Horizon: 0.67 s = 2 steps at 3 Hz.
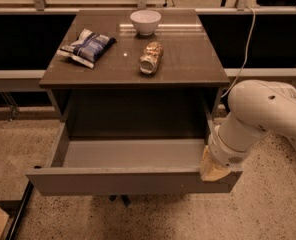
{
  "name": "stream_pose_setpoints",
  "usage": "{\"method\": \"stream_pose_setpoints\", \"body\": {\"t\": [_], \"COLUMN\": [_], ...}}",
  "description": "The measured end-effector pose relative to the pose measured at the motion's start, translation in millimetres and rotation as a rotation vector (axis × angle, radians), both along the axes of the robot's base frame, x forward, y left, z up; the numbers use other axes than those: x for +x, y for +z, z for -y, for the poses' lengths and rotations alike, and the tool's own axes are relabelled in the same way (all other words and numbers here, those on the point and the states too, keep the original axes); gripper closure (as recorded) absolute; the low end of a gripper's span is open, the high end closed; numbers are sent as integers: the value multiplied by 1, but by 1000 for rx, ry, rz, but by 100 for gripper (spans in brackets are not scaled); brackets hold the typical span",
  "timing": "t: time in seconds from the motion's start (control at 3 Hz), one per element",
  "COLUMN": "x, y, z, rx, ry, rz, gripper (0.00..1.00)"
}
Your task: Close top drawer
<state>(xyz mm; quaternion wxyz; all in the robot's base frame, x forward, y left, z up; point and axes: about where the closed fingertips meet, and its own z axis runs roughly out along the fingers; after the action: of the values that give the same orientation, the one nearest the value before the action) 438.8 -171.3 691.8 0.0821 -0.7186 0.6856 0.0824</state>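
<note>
— Speckled stone floor (273, 209) below, dark panels and a pale ledge (18, 76) along the back. And in the middle?

— A brown table (188, 66) with a glossy top, seen from above and in front. On it, a white bowl (145, 21) near the back edge, a blue-and-white snack bag (87, 46) lying flat to the left, and a can (151, 57) tipped on its side just right of centre, with one round end turned toward the camera. All three well apart from each other.

— And the top drawer (128, 181)?

— Pulled far out from under the tabletop, toward the camera. Wide, shallow, grey, with a plain flat front panel across the lower part of the view and a bare grey bottom showing inside.

— The gripper (213, 168)?

— Low on the right, at the drawer's front right corner — a tan end piece set right where the side wall meets the front panel, apparently touching it. Spread or pressed together: cannot tell from here.

— The arm (268, 114) behind it?

— Thick, white and rounded, reaching in from the right edge and bending down to that corner.

— Anything else nearby?

— A white cable (246, 44) hanging down just right of the table, and a dark bar (18, 211) slanting across the floor at the lower left.
</note>
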Motion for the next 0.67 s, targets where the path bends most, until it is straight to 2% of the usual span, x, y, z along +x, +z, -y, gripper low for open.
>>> {"method": "stream_pose_setpoints", "body": {"t": [0.33, 0.67], "x": [0, 20], "y": [4, 4], "z": [0, -6], "rx": [0, 19], "ry": [0, 12], "rz": [0, 25], "gripper": [100, 100]}}
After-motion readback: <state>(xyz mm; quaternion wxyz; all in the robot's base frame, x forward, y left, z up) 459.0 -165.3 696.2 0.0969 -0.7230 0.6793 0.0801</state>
